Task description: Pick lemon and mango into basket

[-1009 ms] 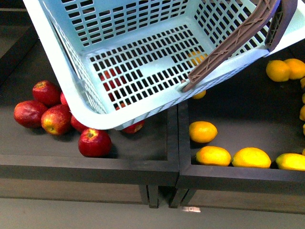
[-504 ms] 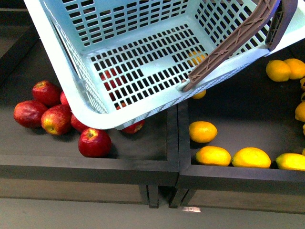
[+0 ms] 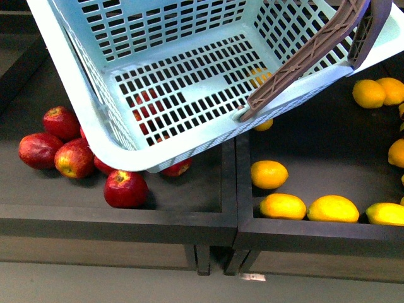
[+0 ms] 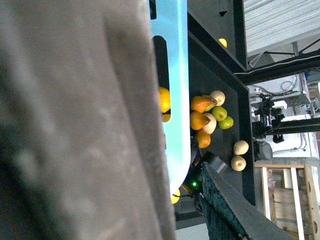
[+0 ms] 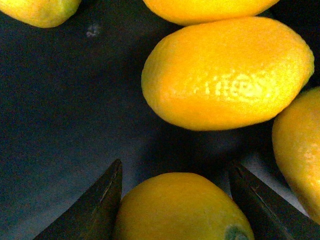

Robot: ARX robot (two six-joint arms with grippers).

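1. Since the earlier frames, the light turquoise rectangular plastic basket with slotted walls (image 3: pixel 95 120) has shifted slightly up and to the left. One yellow fruit (image 3: pixel 396 153) at the right edge of the dark display bin (image 3: pixel 315 235) has come further into view.
2. Progress: nothing lies on the basket floor. The colours seen through its slots belong to fruit underneath. Judged from this, both picks remain to be done.
3. The right gripper (image 5: pixel 176 166) has its fingers (image 5: pixel 100 210) spread wide, one on each side of a small, smooth, yellow-orange oval lemon (image 5: pixel 175 212). They are not clamped on it.
4. The left gripper: a blurred grey mass fills its wrist view, so the finger state cannot be determined.
5. The lemon has glossy, finely dimpled skin and a greenish stem nub. It lies on a dark floor close among similar fruit. The front view shows such fruit only in the bin's right compartment.
6. The mango cannot be identified with certainty.
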